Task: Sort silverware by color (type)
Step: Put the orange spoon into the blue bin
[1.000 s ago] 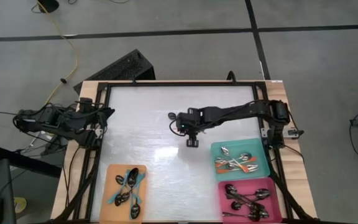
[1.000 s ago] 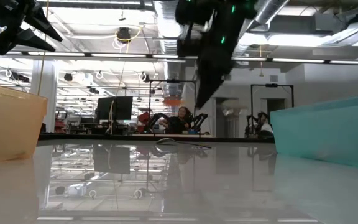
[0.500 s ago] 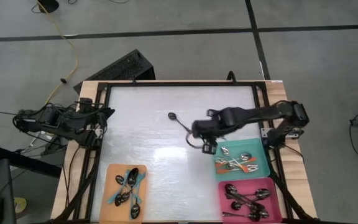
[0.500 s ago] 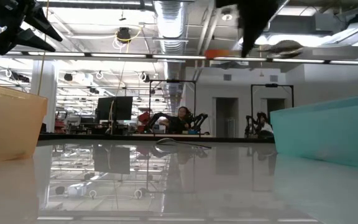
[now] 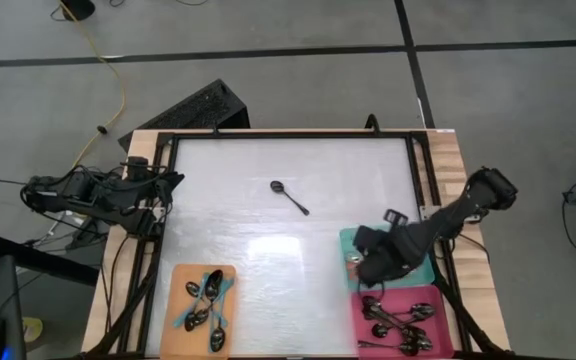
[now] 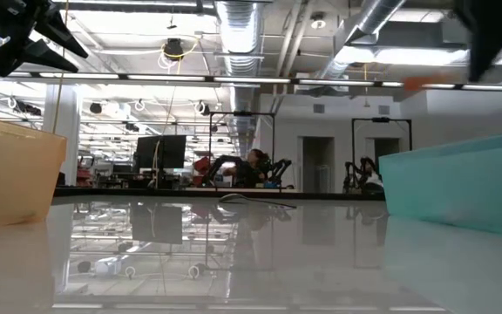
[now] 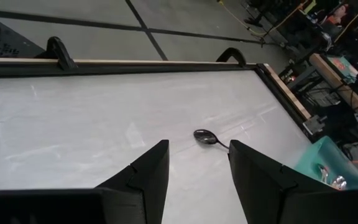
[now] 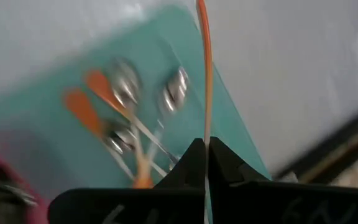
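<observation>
R gripper (image 5: 360, 268) hangs over teal tray (image 5: 420, 270), fingers pinched on an orange-handled spoon (image 8: 205, 74); more orange spoons (image 8: 107, 102) lie below in tray. Pink tray (image 5: 446, 300) just beside, orange tray (image 5: 180, 300) w/ teal spoons (image 5: 206, 305) far side. One black spoon (image 5: 289, 196) alone mid-table. L gripper (image 7: 197, 165) parked at table's L edge, fingers apart, empty.

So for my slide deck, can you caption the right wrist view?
Right gripper shut on an orange-handled spoon above the teal tray.

We see a flat teal plastic tray (image 5: 416, 272) with orange-handled metal spoons (image 8: 98, 99), a pink tray (image 5: 438, 300), an orange tray (image 5: 180, 282), and a glossy white tabletop (image 5: 228, 190).
</observation>
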{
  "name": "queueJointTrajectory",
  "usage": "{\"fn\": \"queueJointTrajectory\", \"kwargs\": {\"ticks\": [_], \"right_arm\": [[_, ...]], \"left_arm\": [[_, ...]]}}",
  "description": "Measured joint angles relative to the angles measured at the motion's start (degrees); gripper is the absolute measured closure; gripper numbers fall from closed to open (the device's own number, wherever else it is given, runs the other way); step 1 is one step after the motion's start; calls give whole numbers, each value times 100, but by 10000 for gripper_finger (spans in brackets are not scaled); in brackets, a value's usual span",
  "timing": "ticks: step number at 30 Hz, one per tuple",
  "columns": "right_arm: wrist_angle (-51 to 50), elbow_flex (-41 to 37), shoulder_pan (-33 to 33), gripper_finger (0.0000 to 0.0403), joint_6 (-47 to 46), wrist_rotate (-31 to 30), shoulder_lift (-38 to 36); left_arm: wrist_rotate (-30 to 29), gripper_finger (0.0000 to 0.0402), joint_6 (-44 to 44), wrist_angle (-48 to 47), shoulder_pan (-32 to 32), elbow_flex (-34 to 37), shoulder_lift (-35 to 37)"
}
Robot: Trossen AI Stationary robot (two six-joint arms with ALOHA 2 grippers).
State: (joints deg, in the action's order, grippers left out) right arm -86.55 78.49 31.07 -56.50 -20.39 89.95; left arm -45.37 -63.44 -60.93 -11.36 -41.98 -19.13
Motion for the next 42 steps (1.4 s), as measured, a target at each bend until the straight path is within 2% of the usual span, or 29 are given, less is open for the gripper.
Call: {"fn": "queueJointTrajectory", "kwargs": {"ticks": [5,11,16,22,28,42], "right_arm": [[337,-1124,334,394,-325,342,-199],[2015,-2401,473,398,-295,615,-748],[3185,-3130,466,398,238,615,-1119],[4094,-3911,165,399,600,703,-1402],[4260,-4209,-33,376,599,706,-1429],[4355,-4140,-120,329,699,757,-1429]], "left_arm": [[-9,251,52,42,0,0,2],[-34,251,131,43,0,0,2],[-34,251,131,43,-1,0,2],[-36,251,131,42,-2,0,2],[-32,251,131,42,-2,0,0],[-55,251,151,40,-2,0,2]]}}
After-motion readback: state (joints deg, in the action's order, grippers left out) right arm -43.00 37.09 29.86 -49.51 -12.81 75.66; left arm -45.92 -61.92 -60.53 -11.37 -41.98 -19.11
